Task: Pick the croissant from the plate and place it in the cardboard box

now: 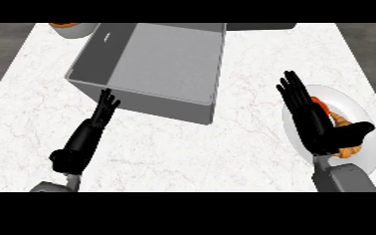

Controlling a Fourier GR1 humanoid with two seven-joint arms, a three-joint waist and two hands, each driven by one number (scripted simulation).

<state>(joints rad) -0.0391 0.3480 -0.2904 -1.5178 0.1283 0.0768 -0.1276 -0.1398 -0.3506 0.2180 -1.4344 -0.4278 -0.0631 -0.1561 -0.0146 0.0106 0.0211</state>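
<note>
Croissant [345, 129] sits on plate [351, 101] at 4 o'clock, long axis roughly 11-to-5, mostly hidden under right hand [316, 122], fingers straight with thumb across it, unclamped; left hand [103, 110] open, far off; box [158, 67] at 11 o'clock.

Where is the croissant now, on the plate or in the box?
On the plate. The croissant lies on the white plate under the open right hand; the box holds nothing visible.

orange croissant [345, 129] on white plate [345, 99]
</note>
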